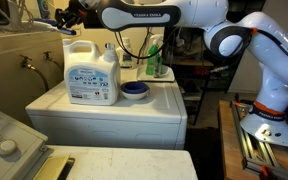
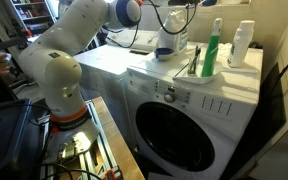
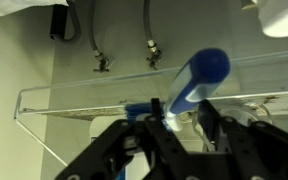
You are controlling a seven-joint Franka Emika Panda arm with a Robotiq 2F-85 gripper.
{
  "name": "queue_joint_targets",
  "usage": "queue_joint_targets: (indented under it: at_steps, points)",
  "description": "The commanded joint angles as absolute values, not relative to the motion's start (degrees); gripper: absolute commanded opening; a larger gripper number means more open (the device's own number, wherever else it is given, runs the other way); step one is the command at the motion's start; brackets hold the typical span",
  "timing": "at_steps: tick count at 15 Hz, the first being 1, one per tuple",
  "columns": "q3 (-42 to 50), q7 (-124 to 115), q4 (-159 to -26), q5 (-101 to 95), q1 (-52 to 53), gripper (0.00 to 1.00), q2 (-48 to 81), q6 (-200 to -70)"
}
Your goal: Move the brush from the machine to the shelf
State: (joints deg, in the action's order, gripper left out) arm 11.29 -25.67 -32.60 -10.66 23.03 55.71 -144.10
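Note:
In the wrist view my gripper [image 3: 170, 116] is partly open around the brush [image 3: 192, 82]. Its dark blue handle sticks up and to the right, and its pale part sits between the fingers. The long pale shelf [image 3: 79, 100] lies just beyond the fingers, above the wall taps. In an exterior view my gripper [image 1: 71, 17] is high at the back left, over the beige shelf [image 1: 19, 38] and above and behind the white machine [image 1: 84, 108]. The brush can be made out there. The machine [image 2: 199, 95] also shows in an exterior view.
A white detergent jug [image 1: 91, 75], a round blue dish [image 1: 134, 90] and a green bottle [image 1: 154, 60] stand on the machine top. Two wall taps [image 3: 102, 65] hang below the shelf. A grey-white unit with a knob [image 1: 6, 140] sits at the front left.

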Motion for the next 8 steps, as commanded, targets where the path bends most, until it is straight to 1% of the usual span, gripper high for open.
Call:
queue_joint_targets:
  at_steps: [1,4,5,6,7,8]
  points:
    - [8.82,-23.09,-29.0,-8.16,21.63,0.77,56.12,-142.49]
    - [8.31,-23.07,-28.32,-7.28,21.09,0.99,54.97,-143.38]
    - [8.67,-24.16,-28.19,-7.22,20.82,1.0,54.43,-143.4]
    - [8.09,-24.63,-20.86,-7.42,19.57,1.0,57.48,-139.44]
    - [8.61,-24.93,-20.41,-7.7,19.06,1.0,56.82,-137.29]
    - [8.08,-24.41,-25.21,-7.31,18.7,1.0,53.17,-136.26]
